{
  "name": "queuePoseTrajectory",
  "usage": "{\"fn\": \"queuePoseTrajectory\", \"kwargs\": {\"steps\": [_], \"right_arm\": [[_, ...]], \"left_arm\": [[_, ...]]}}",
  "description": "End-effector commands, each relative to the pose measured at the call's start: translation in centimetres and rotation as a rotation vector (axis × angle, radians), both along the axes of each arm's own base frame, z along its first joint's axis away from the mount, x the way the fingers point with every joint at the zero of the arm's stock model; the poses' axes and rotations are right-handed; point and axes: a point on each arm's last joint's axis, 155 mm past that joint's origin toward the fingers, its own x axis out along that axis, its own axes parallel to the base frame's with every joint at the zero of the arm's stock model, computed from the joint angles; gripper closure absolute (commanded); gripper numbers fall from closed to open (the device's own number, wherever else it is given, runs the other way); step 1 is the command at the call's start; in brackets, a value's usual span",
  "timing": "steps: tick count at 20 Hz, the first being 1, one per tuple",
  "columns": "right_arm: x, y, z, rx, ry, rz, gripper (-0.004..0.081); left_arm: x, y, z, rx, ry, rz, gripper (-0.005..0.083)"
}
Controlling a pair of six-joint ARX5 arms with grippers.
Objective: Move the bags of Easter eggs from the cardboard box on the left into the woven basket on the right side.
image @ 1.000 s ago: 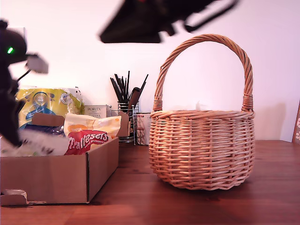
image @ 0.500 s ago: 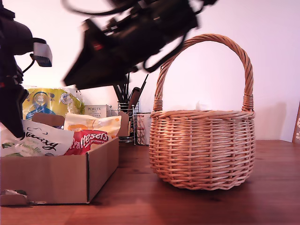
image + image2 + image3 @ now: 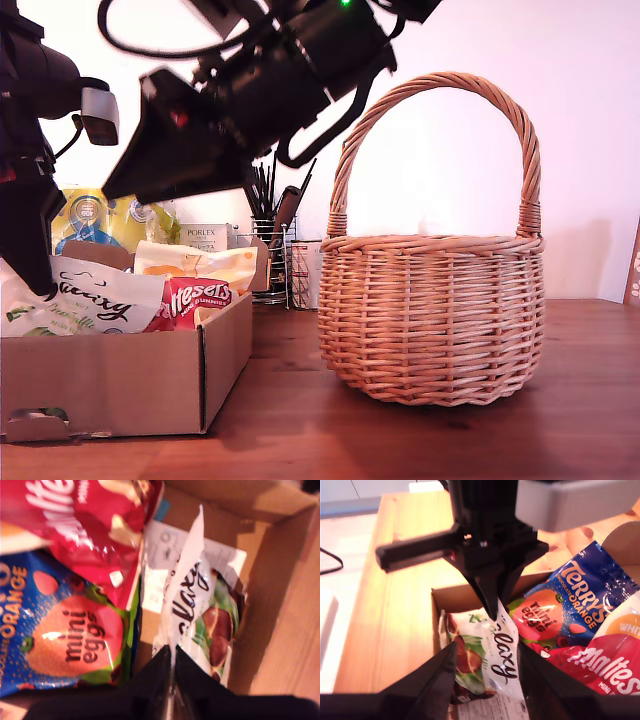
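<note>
Inside the cardboard box [image 3: 120,385], my first gripper [image 3: 170,662] is clamped on the Galaxy bag [image 3: 192,615]; my second gripper [image 3: 485,667] hangs spread directly above.

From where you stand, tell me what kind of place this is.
Probably a home kitchen or dining room. A wooden table backs onto a plain wall, a wire holder of dark utensils stands behind the cardboard box, and a wicker basket sits beside them.
</note>
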Motion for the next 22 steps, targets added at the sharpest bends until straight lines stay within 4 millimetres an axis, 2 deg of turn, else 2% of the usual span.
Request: {"fn": "queuePoseTrajectory", "kwargs": {"steps": [1,5,10,16,22], "right_arm": [[0.3,0.4,-0.7,-0.017,-0.026,0.014,0.0392],[0.2,0.3,-0.9,-0.023,-0.035,0.024,0.0388],[0.2,0.2,-1.2,-0.031,-0.026,0.022,0.0362],[0.4,0.1,-2.0,-0.045,-0.009,0.007,0.0361],[0.1,1.3,-5.4,-0.093,-0.007,0.009,0.0358]], "left_arm": [[-0.2,-0.2,0.0,-0.008,0.018,0.018,0.0795],[0.1,-0.3,0.5,-0.01,0.009,0.017,0.0795],[0.7,-1.5,1.7,-0.017,-0.025,-0.015,0.0795],[-0.1,-2.6,1.7,-0.014,-0.012,-0.054,0.0795],[0.1,-2.7,1.7,-0.017,-0.009,-0.024,0.0795]]}}
